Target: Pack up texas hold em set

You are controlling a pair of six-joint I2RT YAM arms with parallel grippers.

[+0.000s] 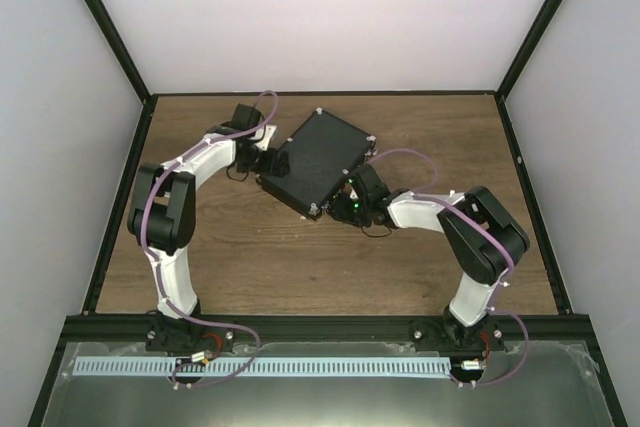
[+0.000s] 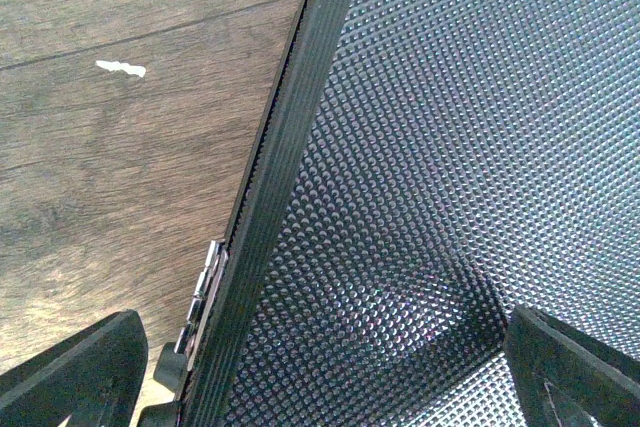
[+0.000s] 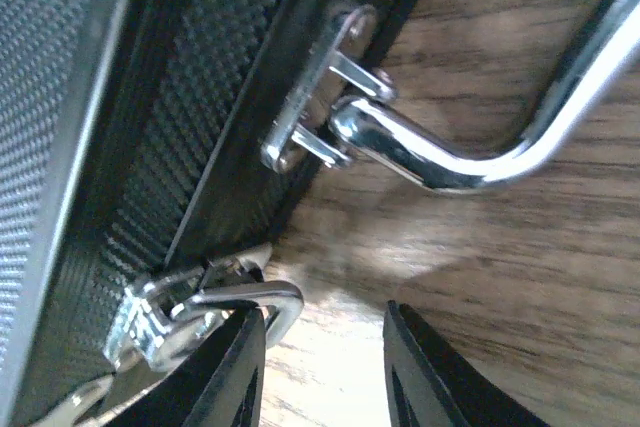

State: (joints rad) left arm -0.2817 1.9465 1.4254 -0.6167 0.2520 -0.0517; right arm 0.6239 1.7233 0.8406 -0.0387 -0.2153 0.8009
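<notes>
The black briefcase (image 1: 315, 157) of the texas hold em set lies closed and turned at an angle in the middle of the table. My left gripper (image 1: 268, 162) is at its left edge. In the left wrist view that gripper (image 2: 322, 325) is wide open over the dimpled lid (image 2: 450, 147). My right gripper (image 1: 345, 203) is at the case's near right side. In the right wrist view it (image 3: 320, 325) has narrowed jaws with only bare wood between them. Its left finger (image 3: 235, 367) is beside a silver latch (image 3: 200, 312). The chrome handle (image 3: 480, 167) sticks out from the case's side over the table.
The wooden table (image 1: 330, 267) is fenced by white walls and black frame posts. A silver hinge (image 2: 205, 287) sits on the case edge by my left finger. A white fleck (image 2: 120, 68) marks the wood left of the case.
</notes>
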